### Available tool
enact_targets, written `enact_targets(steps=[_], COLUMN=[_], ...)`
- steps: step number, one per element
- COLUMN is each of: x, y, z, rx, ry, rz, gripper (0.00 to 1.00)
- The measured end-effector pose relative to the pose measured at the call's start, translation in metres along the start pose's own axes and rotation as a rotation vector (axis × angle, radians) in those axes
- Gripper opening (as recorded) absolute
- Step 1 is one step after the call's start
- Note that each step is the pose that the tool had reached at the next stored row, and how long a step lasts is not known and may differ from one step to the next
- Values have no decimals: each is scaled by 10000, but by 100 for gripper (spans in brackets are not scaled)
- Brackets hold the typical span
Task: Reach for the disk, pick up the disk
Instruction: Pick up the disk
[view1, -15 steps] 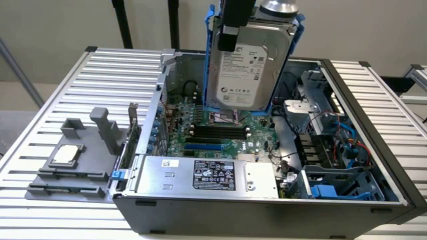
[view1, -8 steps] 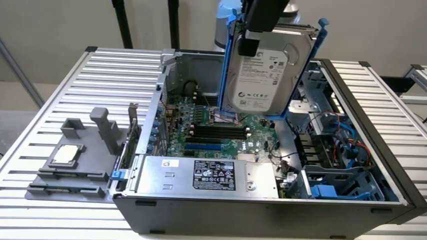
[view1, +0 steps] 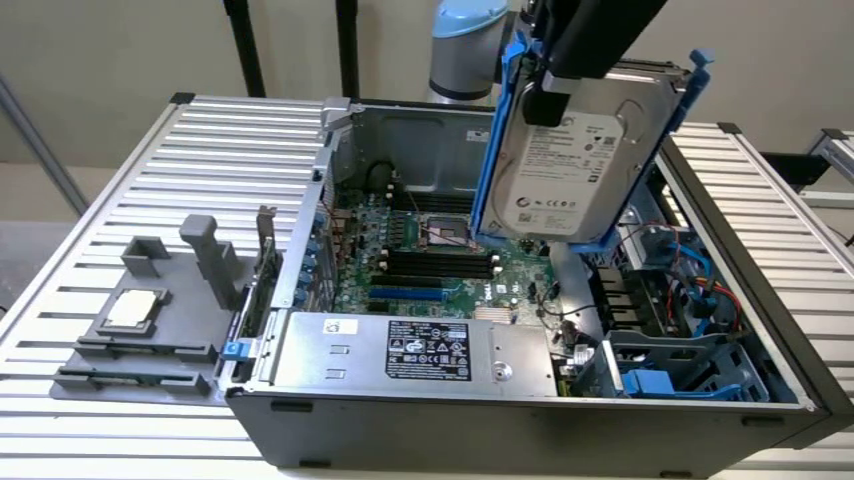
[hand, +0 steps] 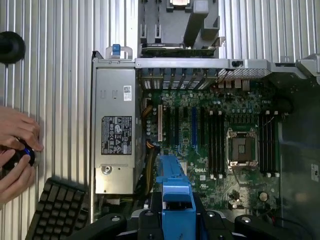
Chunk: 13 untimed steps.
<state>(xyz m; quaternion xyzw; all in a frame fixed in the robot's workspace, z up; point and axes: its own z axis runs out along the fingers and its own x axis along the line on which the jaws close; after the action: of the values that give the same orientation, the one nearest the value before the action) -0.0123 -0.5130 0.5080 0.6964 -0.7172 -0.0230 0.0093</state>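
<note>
The disk (view1: 577, 150), a silver-grey hard drive with a white label in a blue bracket frame, hangs tilted in the air above the open computer case (view1: 534, 410). It is over the case's right half as the exterior view shows it. My gripper (view1: 561, 85) comes down from above and is shut on the disk's upper end. In the wrist view the blue bracket (hand: 175, 187) sticks out between my black fingers (hand: 146, 220), with the motherboard (hand: 220, 140) far beneath it.
A silver power supply box (view1: 414, 350) with a black label sits in the case's front. A grey fixture (view1: 147, 330) holding a small CPU chip (view1: 134, 308) stands on the slatted table at the exterior view's left. A person's hands (hand: 15, 150) and a keyboard (hand: 57, 207) lie beside the case.
</note>
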Motion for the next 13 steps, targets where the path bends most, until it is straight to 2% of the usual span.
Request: enact_targets(steps=[13], x=[235], y=[-455], z=[-20], rx=[23], ry=[-1], rz=[-1], gripper=[33])
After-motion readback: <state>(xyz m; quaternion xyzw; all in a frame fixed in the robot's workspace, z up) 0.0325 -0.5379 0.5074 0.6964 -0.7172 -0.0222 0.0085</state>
